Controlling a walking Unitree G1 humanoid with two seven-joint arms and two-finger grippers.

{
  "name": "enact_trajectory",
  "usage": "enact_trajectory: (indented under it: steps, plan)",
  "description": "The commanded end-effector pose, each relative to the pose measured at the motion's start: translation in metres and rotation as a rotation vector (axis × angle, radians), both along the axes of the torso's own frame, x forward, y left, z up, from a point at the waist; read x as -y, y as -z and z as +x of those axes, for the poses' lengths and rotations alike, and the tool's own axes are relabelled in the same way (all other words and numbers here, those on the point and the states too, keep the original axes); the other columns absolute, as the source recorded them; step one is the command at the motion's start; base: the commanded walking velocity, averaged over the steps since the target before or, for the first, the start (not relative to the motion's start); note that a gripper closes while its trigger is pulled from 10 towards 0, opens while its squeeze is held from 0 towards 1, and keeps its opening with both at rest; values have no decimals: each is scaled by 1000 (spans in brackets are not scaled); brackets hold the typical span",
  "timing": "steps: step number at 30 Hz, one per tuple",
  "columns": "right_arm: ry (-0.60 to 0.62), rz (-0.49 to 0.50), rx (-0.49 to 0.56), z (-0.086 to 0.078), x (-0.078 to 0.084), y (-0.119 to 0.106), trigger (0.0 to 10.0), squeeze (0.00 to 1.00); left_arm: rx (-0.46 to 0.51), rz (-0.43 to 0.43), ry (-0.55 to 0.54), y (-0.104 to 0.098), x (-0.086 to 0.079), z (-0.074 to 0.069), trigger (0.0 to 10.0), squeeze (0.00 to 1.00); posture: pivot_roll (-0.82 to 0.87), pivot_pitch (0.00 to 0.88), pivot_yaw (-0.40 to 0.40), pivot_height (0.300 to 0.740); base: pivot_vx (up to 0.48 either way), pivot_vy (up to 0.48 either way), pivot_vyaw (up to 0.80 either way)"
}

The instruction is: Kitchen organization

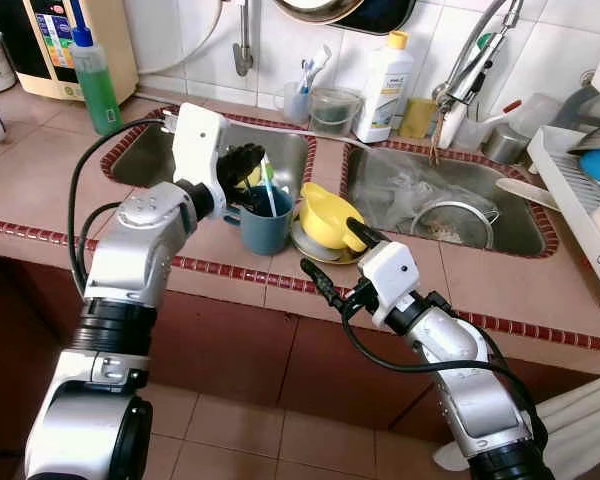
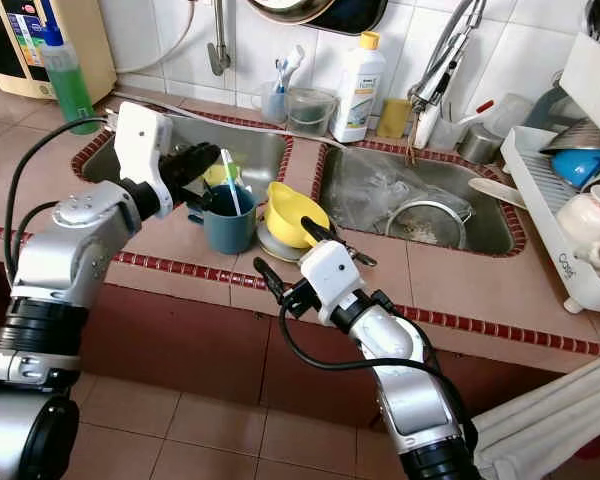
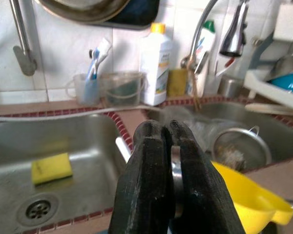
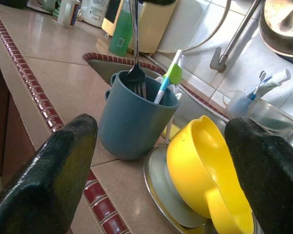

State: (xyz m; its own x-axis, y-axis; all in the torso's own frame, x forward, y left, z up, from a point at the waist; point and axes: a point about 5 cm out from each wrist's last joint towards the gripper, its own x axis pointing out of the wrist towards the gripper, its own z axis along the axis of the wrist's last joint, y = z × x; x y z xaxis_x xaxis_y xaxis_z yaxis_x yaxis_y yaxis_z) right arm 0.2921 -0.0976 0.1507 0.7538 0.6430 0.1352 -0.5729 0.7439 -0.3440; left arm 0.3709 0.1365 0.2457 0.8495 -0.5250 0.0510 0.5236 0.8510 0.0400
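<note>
blue mug (image 4: 132,122), fork (image 4: 135,48) upright, perhaps toothbrushes

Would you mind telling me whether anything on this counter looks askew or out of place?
Yes: the yellow plastic bowl lies tipped on its side on a grey plate beside the blue mug, rather than sitting upright. A yellow sponge also lies loose in the left sink basin.

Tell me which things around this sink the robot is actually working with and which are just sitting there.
In hand: left gripper holding a fork in the blue mug; right gripper open toward the yellow bowl on its plate.

Lying about: sponge, white bottle, green bottle, strainer.
</note>
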Motion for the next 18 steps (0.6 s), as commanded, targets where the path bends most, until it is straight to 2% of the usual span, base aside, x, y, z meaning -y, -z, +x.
enact_trajectory:
  steps: [1, 6, 18]
  plan:
    - [2, -6, 11, 2, 0, -1, 10000, 0, 45, -19, 35, -19, 2, -2, 10000, 0, -73, 0, -59, 740, 0, 0, 0]
    - [3, -4, 12, 1, -1, -1, 10000, 0, 54, -66, 37, -29, -4, -2, 10000, 0, -70, 0, -56, 740, 0, 0, 0]
    - [-1, 0, 16, 2, -2, -1, 10000, 0, 92, -90, 0, -41, -17, -1, 10000, 0, -69, 0, -58, 740, 0, 0, 0]
